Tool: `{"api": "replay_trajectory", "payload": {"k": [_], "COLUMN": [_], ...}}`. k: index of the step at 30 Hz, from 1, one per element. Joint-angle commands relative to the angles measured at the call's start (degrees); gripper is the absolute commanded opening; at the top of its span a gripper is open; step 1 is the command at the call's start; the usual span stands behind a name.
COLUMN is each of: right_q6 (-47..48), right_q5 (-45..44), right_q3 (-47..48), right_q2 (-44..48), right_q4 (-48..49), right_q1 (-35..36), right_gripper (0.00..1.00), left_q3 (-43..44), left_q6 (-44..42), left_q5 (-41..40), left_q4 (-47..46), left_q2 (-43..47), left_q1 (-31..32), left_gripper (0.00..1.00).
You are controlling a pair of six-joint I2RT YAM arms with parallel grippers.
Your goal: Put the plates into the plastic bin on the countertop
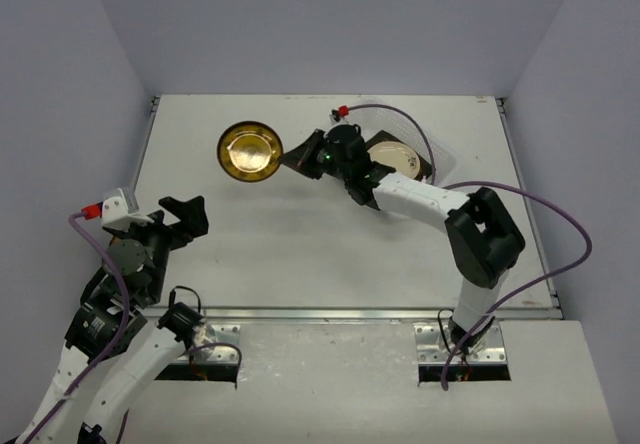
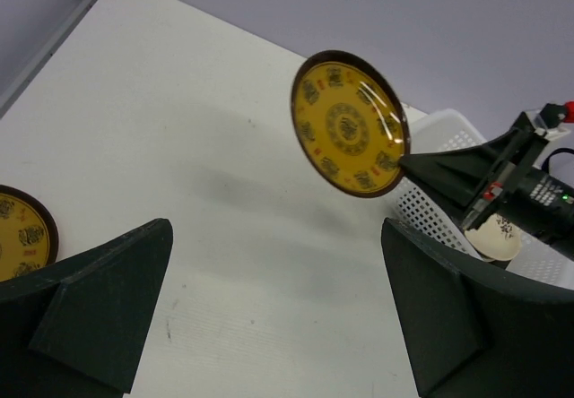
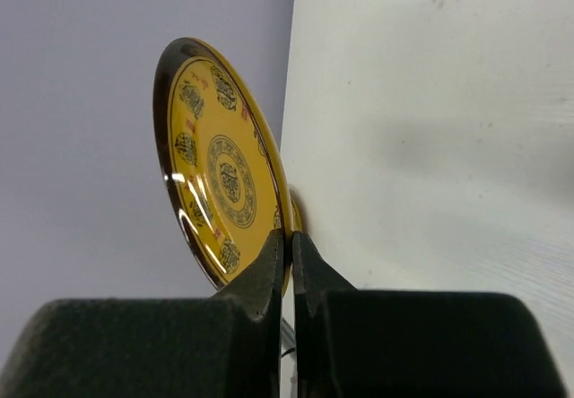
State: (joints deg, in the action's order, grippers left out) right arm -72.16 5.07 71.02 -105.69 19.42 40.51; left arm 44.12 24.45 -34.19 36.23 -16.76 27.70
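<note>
A yellow plate (image 1: 248, 151) with a dark rim and printed medallions hangs tilted above the countertop (image 1: 300, 254). My right gripper (image 1: 297, 156) is shut on its edge. In the right wrist view the fingertips (image 3: 289, 237) pinch the rim of this plate (image 3: 220, 165). The plastic bin (image 1: 432, 154) stands at the back right, partly hidden by the right arm, with a pale plate (image 1: 392, 157) inside. My left gripper (image 1: 185, 219) is open and holds nothing, high over the left of the countertop. Its wrist view shows a second yellow plate (image 2: 22, 232) lying at the left edge, the held plate (image 2: 350, 125) and the bin (image 2: 430, 205).
Grey walls close the countertop at the back and sides. A metal strip (image 1: 350, 314) runs along the front edge. The right arm's purple cable (image 1: 560, 214) loops over the right side, near the bin.
</note>
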Motion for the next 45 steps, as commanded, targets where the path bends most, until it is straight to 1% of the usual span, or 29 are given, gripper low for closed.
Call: {"api": "replay_trajectory", "payload": {"k": [1,3,5,8,10,11,15,16,20,23,27,35,45], "right_q6": [2.2,4.8,7.9,13.8,18.3,19.9,25.5,27.2,32.5,33.6,33.9,33.6,34.7], "right_q5": [1.7,1.7,0.6,-1.1,0.0,0.6,4.4,4.7,3.2,4.6,5.8,10.1,9.3], "right_q3": [-5.5,-9.1,-10.4,-11.9,-12.6,-12.3,-12.0,-11.3,-9.1,-9.2,-9.4,-6.7,-5.5], "right_q2": [8.6,12.5,17.0,20.7,22.6,22.9,22.4,21.6,18.6,17.4,15.8,9.4,7.2], "right_q4": [-0.5,-4.3,-9.1,-13.9,-17.6,-19.2,-24.4,-25.4,-28.8,-29.4,-29.2,-29.8,-30.5], "right_q1": [-8.7,-13.0,-18.6,-24.4,-32.8,-35.9,-44.1,-44.9,-46.1,-46.1,-46.0,-45.6,-41.7], "right_gripper": [0.0,0.0,0.0,0.0,0.0,0.0,0.0,0.0,0.0,0.0,0.0,0.0,0.0], "left_q3": [-0.1,-0.1,-0.2,-0.2,-0.1,-0.1,-0.1,-0.1,-0.1,-0.2,-0.2,-0.2,-0.2], "left_q6": [-0.5,-0.6,-0.8,-0.8,-0.9,-1.0,-1.1,-1.1,-1.2,-1.2,-1.2,-1.2,-1.1], "left_q5": [0.3,0.5,0.7,0.9,1.0,1.0,1.5,1.6,1.7,1.5,1.7,1.6,1.4], "left_q4": [-2.0,-2.1,-2.2,-2.3,-2.3,-2.3,-2.5,-2.5,-2.5,-2.5,-2.6,-2.6,-2.5], "left_q2": [-1.2,-1.3,-1.4,-1.6,-1.9,-2.0,-2.3,-2.4,-2.4,-1.9,-1.8,-1.5,-1.5], "left_q1": [-0.3,-0.3,-0.3,-0.3,-0.3,-0.3,-0.3,-0.3,-0.3,-0.3,-0.3,-0.3,-0.3], "left_gripper": [1.0,1.0,1.0,1.0,1.0,1.0,1.0,1.0,1.0,1.0,1.0,1.0,1.0]}}
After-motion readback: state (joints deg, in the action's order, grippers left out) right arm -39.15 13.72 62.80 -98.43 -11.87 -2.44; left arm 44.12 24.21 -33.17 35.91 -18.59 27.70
